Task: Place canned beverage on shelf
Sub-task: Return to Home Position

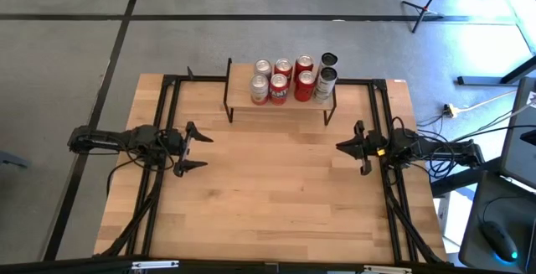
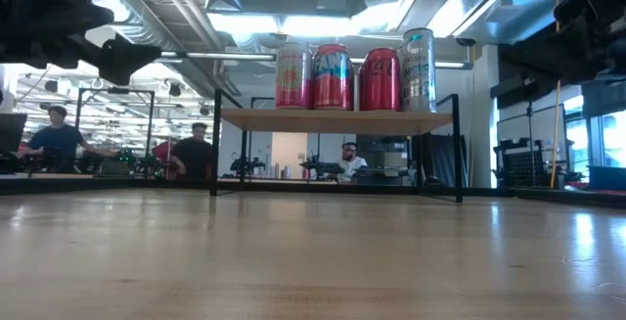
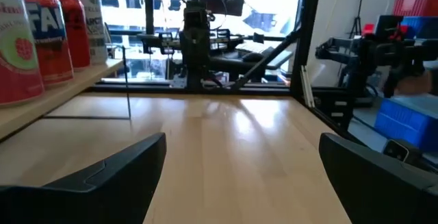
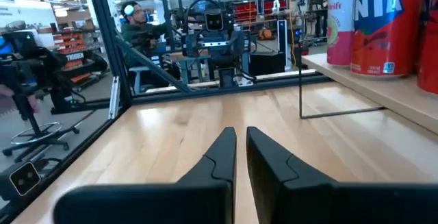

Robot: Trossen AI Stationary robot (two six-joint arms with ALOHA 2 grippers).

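The shelf (image 1: 280, 100), a light wooden top on thin black legs, stands at the table's far middle. Several cans (image 1: 289, 80) stand upright on its top: red and pink ones, and tall silver ones at the right end. They also show in the low view (image 2: 352, 70). My left gripper (image 1: 199, 151) is open and empty over the table's left side, pointing right. Its fingers frame bare wood in the left wrist view (image 3: 243, 155). My right gripper (image 1: 342, 147) is shut and empty over the table's right side, pointing left; it also shows in the right wrist view (image 4: 241, 138).
Black frame rails (image 1: 167, 165) run along the table's left and right sides and behind the shelf. Cables hang off the right arm (image 1: 435, 152). People sit at desks in the room behind the table (image 2: 196, 149).
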